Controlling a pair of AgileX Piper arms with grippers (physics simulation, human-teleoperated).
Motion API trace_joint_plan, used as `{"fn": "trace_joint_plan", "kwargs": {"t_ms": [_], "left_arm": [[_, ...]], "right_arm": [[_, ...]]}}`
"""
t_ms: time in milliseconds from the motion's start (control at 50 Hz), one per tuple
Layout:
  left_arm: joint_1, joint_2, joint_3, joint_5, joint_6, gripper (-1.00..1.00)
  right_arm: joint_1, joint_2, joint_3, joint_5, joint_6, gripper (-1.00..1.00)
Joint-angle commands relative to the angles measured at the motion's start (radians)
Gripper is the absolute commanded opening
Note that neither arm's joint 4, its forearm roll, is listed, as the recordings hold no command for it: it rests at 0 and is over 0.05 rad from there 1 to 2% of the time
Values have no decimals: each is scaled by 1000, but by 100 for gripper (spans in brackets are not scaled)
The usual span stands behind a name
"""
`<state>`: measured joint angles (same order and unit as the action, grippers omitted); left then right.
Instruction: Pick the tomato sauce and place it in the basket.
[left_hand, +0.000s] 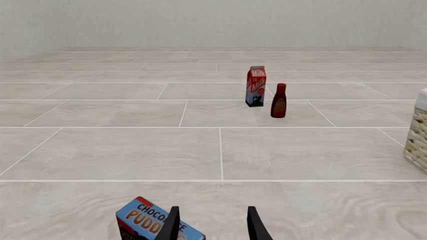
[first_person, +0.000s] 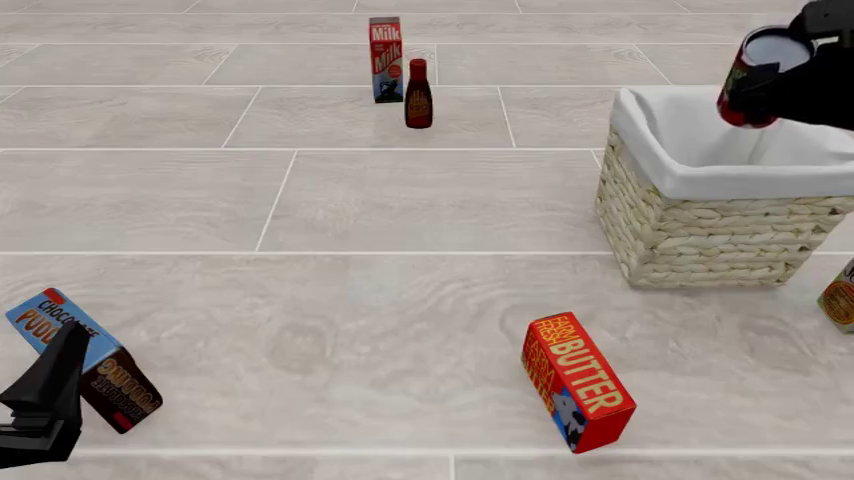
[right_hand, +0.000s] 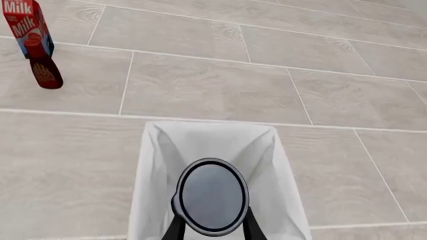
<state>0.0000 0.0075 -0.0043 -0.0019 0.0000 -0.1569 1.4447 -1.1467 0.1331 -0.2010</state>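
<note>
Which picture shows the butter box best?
The front view: the butter box stands whole on the floor, near the basket, its red label readable. Neither wrist view shows it at all; the left one shows a pudding box instead.

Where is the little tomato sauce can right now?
In the front view the tomato sauce is at the upper right, held in the right gripper above the basket, not yet inside it.
</note>
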Motion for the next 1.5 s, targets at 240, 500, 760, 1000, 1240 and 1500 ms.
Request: {"fn": "trace_joint_plan", "kwargs": {"t_ms": [240,500,760,1000,1240,1500], "left_arm": [[0,0,0,0,0,100],[0,0,0,0,0,100],[0,0,0,0,0,100],[0,0,0,0,0,100],[0,0,0,0,0,100],[0,0,0,0,0,100]], "right_arm": [[0,14,10,-13,7,-100],[-5,22,22,-19,-2,-100],[-6,25,32,-23,-4,-100],[-5,32,31,-22,-9,-100],[-6,36,31,-20,-6,-100],[-1,42,35,-24,-6,-100]]}}
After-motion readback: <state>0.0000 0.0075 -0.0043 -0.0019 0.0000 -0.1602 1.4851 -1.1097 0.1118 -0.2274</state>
